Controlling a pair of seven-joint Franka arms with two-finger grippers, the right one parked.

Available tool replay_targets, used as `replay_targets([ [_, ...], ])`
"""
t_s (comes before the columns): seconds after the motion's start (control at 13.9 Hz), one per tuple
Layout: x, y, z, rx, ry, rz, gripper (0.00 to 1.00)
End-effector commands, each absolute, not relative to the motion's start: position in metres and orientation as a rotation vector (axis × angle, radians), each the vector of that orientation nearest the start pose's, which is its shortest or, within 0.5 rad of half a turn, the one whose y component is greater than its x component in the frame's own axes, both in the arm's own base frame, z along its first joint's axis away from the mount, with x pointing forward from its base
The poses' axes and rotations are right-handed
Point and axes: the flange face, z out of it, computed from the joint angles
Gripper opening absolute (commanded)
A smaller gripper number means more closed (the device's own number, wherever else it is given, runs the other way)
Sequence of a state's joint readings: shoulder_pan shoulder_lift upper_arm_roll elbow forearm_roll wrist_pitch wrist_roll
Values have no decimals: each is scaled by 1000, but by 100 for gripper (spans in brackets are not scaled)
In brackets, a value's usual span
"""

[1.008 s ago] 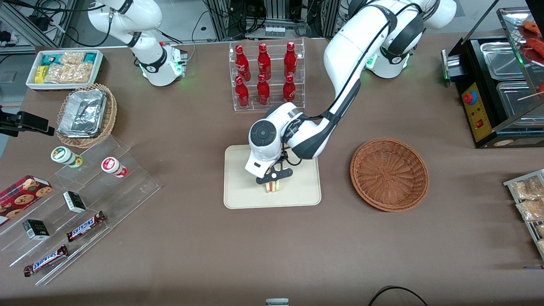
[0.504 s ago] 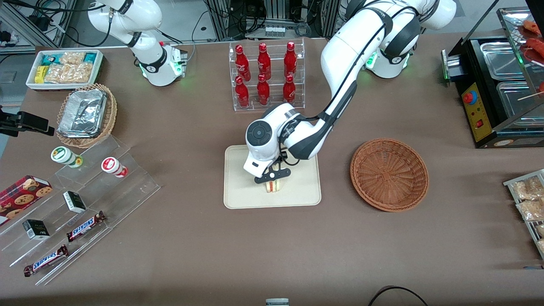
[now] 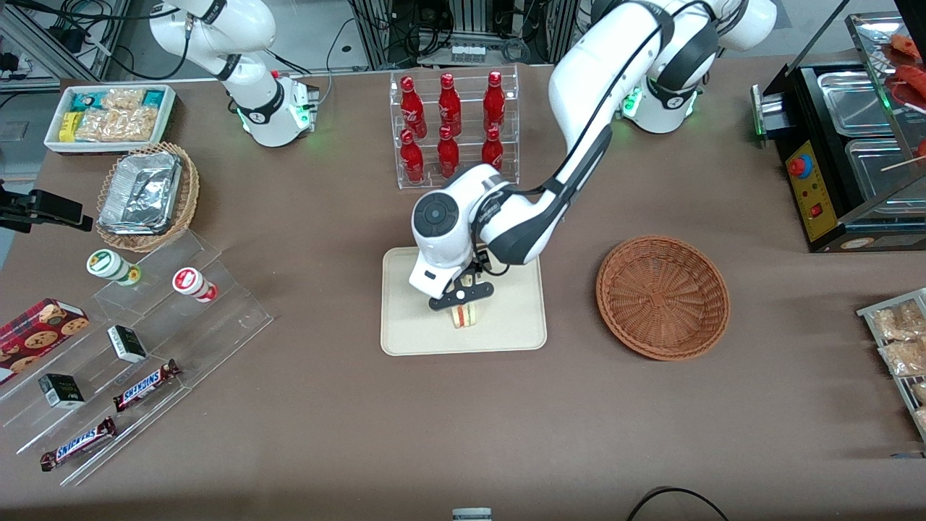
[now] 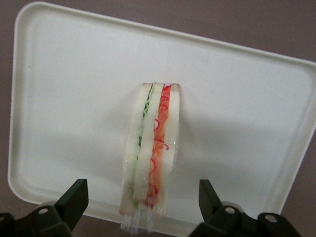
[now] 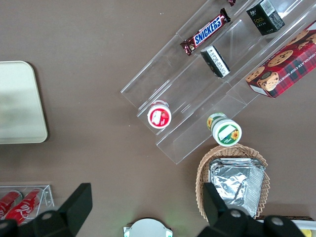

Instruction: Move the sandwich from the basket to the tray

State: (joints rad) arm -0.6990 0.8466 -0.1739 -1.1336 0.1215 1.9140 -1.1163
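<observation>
Look at the middle of the front view: your sandwich [image 3: 464, 316] now stands on the cream tray [image 3: 405, 333], wrapped wedge on edge, layers of white bread with green and red filling running upright. It sits near the middle of the tray, a little toward the edge nearest the front camera, which leaves bare tray all round it and makes it unlikely to slide over the low rim.

The gripper [image 3: 462, 293] hangs just above the sandwich with its fingers spread wide. In the wrist view each black fingertip [image 4: 74, 196] stands well clear of the bread [image 4: 150, 153] on either flank, touching nothing (the wedge stands on its own). I judge that the wide spread is deliberate, so that you can lift straight up without brushing the wrap and tipping the wedge.

The round reddish-brown wicker basket [image 3: 663, 297], right of centre in the front view, lies empty, so the transfer itself looks done. What remains, as I judge it, is only a clean vertical retreat.

A narrow wedge on its thin side is tippy, so avoid any sideways drift while the fingertips are still just above it. The rack of red bottles [image 3: 452, 126], at upper centre of the front view, stands near the arm's elbow path; keep the withdrawal high.
</observation>
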Motion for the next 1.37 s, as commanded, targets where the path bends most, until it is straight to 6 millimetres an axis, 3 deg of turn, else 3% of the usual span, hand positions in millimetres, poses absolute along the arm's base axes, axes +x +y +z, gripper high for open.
replay_targets([
  [0.0, 518, -542, 352, -3074, -405, 9, 100],
  [0.14, 519, -536, 376, -3087, -414, -10, 100],
  [0.43, 536, -490, 411, -3021, -387, 48, 100],
  [0.72, 582, -420, 437, -3009, -500, 57, 100],
  [0.79, 584, -406, 439, -3014, -447, 71, 100],
  [0.94, 591, -355, 457, -3021, -382, 77, 100],
  [1.3, 599, -266, 482, -3052, -270, 125, 100],
])
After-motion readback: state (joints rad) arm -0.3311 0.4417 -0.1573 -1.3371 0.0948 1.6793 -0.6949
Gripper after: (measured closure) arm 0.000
